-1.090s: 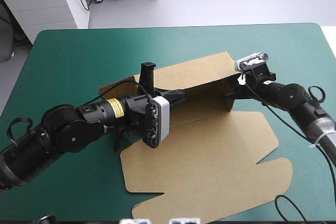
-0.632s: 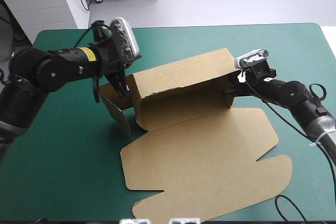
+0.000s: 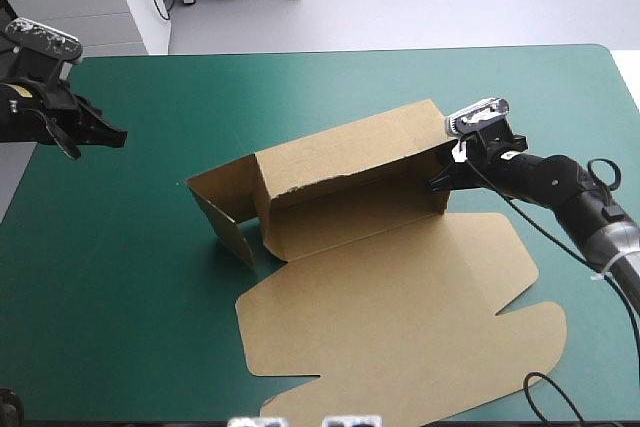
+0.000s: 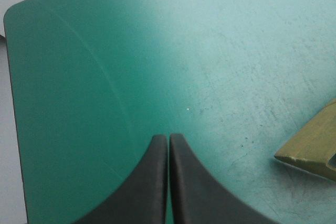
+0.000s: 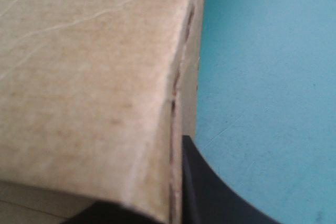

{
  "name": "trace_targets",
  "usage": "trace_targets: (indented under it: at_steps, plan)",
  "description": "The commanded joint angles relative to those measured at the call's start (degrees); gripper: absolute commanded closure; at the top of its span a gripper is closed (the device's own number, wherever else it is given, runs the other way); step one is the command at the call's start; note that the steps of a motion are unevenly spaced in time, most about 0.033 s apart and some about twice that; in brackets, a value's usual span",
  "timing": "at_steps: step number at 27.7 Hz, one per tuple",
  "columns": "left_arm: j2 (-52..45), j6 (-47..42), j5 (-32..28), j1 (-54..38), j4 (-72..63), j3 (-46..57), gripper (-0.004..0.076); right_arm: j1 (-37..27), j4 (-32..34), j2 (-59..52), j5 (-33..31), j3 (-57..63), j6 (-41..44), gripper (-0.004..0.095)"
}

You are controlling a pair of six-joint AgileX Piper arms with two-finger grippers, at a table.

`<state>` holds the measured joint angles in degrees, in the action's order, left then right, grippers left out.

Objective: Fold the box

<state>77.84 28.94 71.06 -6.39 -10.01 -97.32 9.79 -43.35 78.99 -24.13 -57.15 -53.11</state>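
Observation:
The brown box lies mid-table with its back wall raised and a short side wall standing at its left end; the rest of the sheet lies flat toward the front. My right gripper is shut on the box at the right end of the raised wall; that board fills the left half of the right wrist view, one black finger beside it. My left gripper is shut over bare teal-green cover near the table's far left corner, well apart from the box. A corner of the box shows ahead of it.
A white cabinet stands beyond the table's far left corner. A loop of black cable lies at the front right. The table's left edge runs close beside the left gripper.
The left arm has swung away from the box's left end to the table's far left corner. The side wall it left stays upright. The flat sheet shifted slightly right. The right gripper has kept its hold.

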Motion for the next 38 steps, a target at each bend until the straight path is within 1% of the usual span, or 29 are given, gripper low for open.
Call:
trace_targets:
  at_steps: [1,3,4,5,6,12,14,17,20,24,27,34,38]
  plan:
    - [-1.6,-0.8,-1.8,-0.1,-1.6,-1.2,0.0731,0.0,2.0,-3.8,0.1,-2.2,3.1,0.0926]
    - [-1.6,-0.8,-1.4,-0.1,-1.6,-1.2,0.0731,0.0,6.1,-5.6,-2.0,-2.2,6.5,0.0926]
    - [-1.6,-0.8,-0.5,-0.1,-1.6,-1.2,0.0731,0.0,9.4,-6.6,-4.0,-2.6,9.2,0.0926]
    - [-1.6,-0.4,0.7,-0.1,-1.6,-1.2,0.0731,0.0,11.2,-6.8,-5.9,-3.3,11.1,0.0926]
    - [-1.6,-0.7,2.7,-0.1,-1.6,-1.2,0.0731,0.0,14.4,-7.2,-10.1,-5.1,15.5,0.0926]
    - [-1.6,-0.9,1.8,-0.1,-1.9,-1.1,0.0731,0.0,23.4,-7.1,-19.2,-13.7,28.3,0.0926]
    - [-1.6,-0.9,1.8,-0.1,-2.2,-1.1,0.0731,0.0,25.9,-6.5,-23.3,-16.6,32.2,0.0926]
    - [-1.6,-0.9,1.5,-0.1,-4.2,-1.1,0.0731,0.0,29.9,-4.8,-28.8,-20.4,36.0,0.0926]
    - [-1.6,-0.9,1.0,-0.1,-4.8,-1.1,0.0731,0.0,31.2,-2.7,-31.2,-22.4,38.1,0.0926]
    - [-1.6,-0.9,0.9,-0.1,-4.8,-1.1,0.0731,0.0,31.2,1.4,-31.3,-24.6,40.2,0.0926]
    - [-1.6,-0.9,0.7,-0.1,-4.8,-1.1,0.0731,0.0,31.0,5.5,-32.7,-27.1,41.6,0.0926]
    - [-1.6,-0.9,0.6,-0.1,-4.8,-1.1,0.0731,0.0,31.0,17.1,-33.8,-37.3,44.9,0.0926]
    - [-1.6,-0.9,0.2,-0.1,-4.8,-1.1,0.0731,0.0,30.9,23.8,-36.4,-44.3,45.2,0.0926]
